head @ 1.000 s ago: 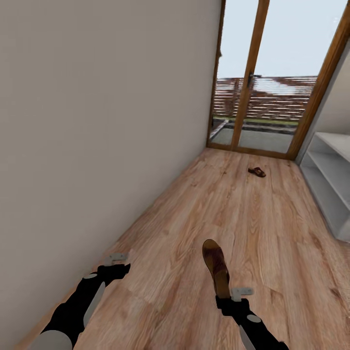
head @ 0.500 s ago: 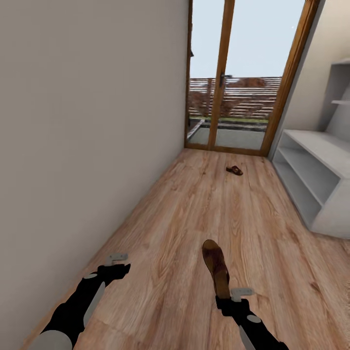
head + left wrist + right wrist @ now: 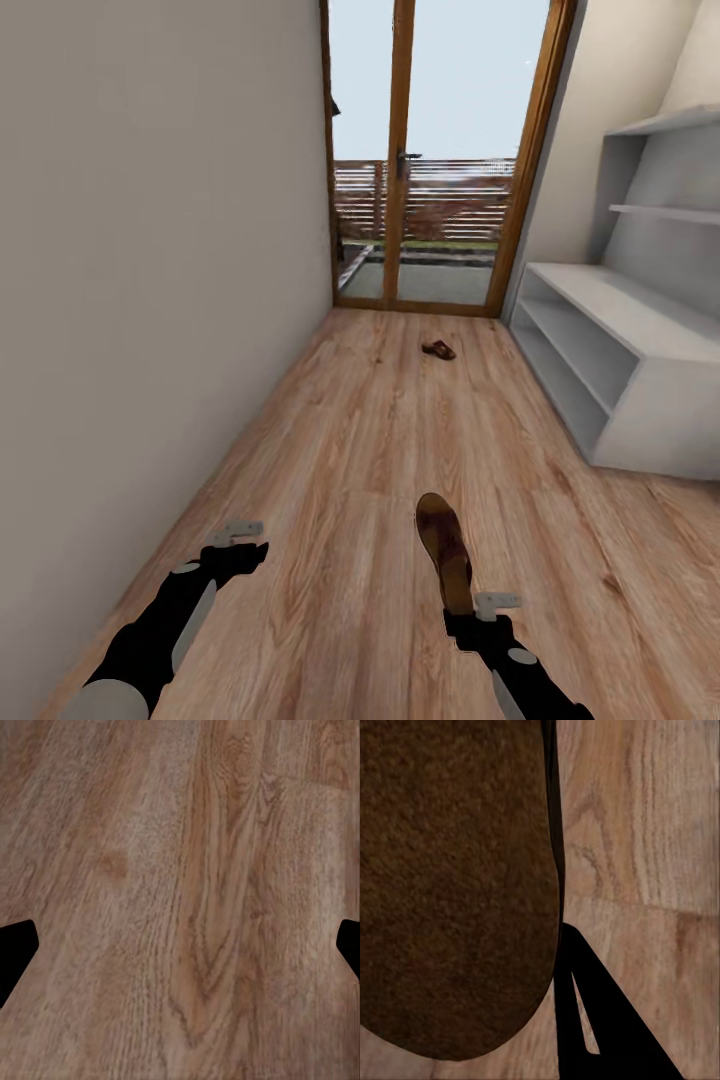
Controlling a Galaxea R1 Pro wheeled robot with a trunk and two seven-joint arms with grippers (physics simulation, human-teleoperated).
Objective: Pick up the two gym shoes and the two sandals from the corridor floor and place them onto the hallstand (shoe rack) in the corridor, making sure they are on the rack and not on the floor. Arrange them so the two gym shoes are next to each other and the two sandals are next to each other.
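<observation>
My right gripper [image 3: 464,612] is shut on the heel end of one brown sandal [image 3: 443,549], which sticks out ahead of it above the corridor floor [image 3: 360,440]. The right wrist view looks along that sandal's dark sole [image 3: 450,885]. The other sandal [image 3: 438,349] lies on the floor far ahead, near the glass door. The hallstand [image 3: 610,350], pale grey with two open shelf levels and stepped upper shelves, stands along the right wall. My left gripper [image 3: 238,543] hangs low at the left, open and empty; its fingertips [image 3: 15,952] frame bare planks. The gym shoes are out of view.
A plain beige wall [image 3: 150,300] runs close along the left. A wood-framed glass door [image 3: 440,180] closes the corridor's far end. Open plank flooring stretches between me and the far sandal.
The whole view has swung to the right: the door and far sandal slid left in the picture and the hallstand with its upper shelves came into view. Both arms hold the same pose.
</observation>
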